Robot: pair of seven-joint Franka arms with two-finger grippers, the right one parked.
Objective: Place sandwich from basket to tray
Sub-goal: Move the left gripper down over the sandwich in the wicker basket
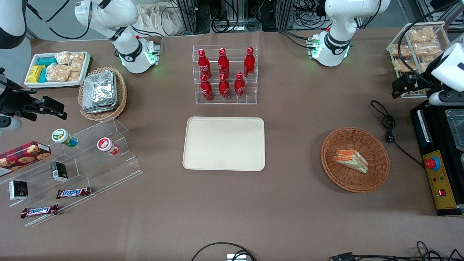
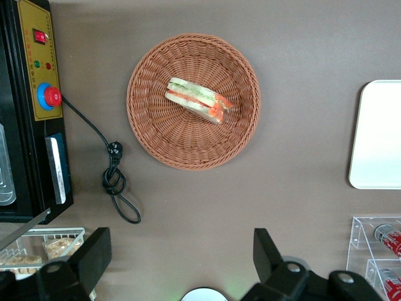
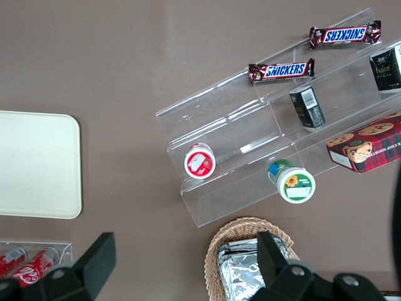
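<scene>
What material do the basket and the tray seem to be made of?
The basket looks like woven wicker, orange-brown, with visible plaited strands. The tray seems to be smooth matte plastic, cream-coloured, though it could be moulded fibre. The gripper hangs high above the table, fingers open.

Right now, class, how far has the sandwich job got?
Nothing is done: the sandwich lies in the round wicker basket, and the cream tray is bare. The open gripper holds nothing, hovering above the table beside the basket. Grasping, carrying and placing all remain.
</scene>
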